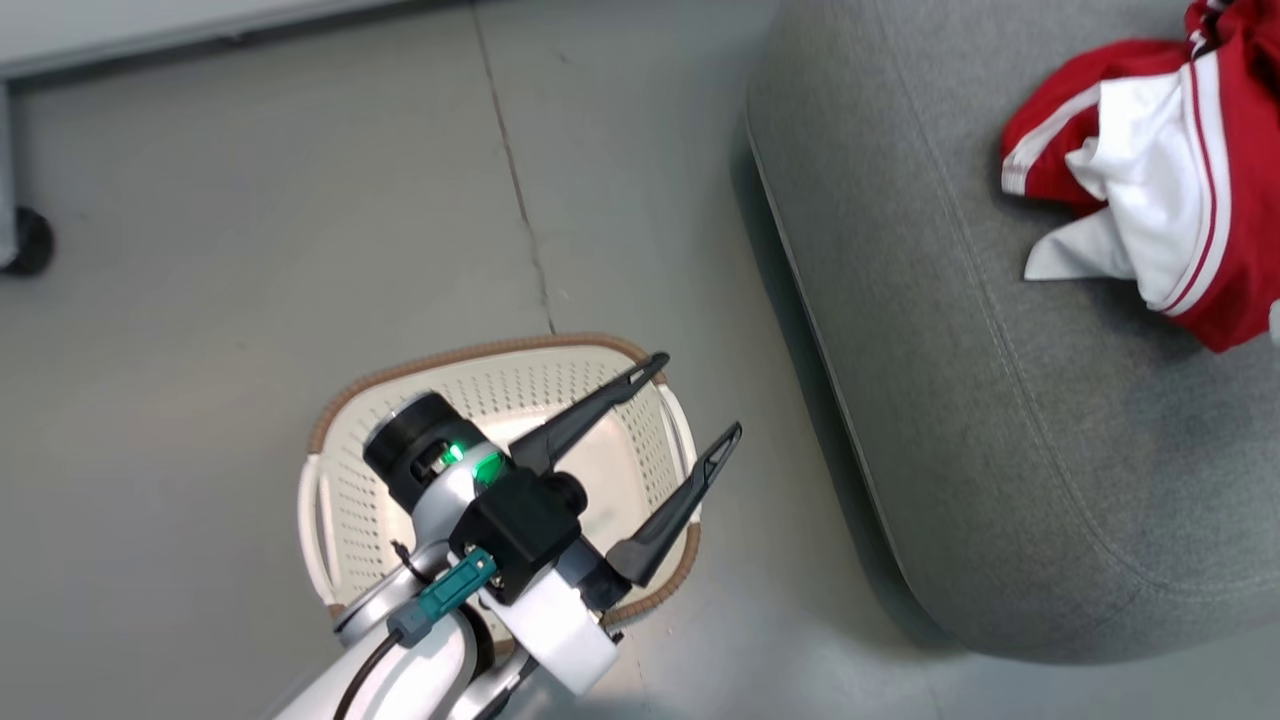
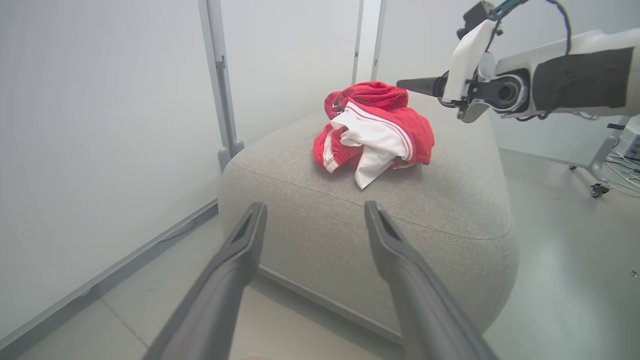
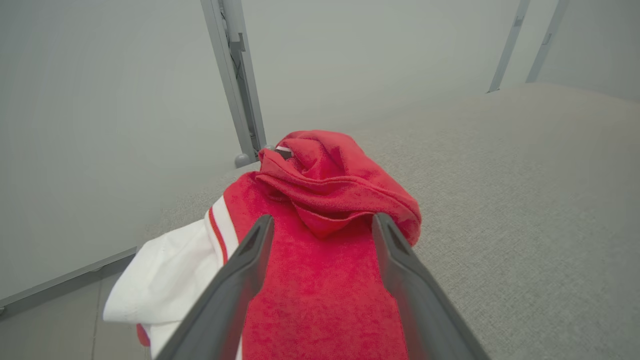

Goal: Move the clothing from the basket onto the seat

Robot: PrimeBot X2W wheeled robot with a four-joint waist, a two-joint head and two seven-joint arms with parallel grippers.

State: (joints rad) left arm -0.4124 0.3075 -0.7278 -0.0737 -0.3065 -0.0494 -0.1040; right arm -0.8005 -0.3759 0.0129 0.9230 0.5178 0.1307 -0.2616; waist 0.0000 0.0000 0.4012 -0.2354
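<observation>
Red-and-white clothing heaped on top of the grey sofa, near its rounded end.
Lying crumpled by the sofa's edge, well apart from the cream basket down on the floor off the sofa's corner. Hovering over the basket's rim with the left gripper, fingers spread wide, holding nothing. Poised close over the red cloth with the right gripper, fingers wide apart too, fabric showing between them, not pinched; touching or not, cannot tell.
</observation>
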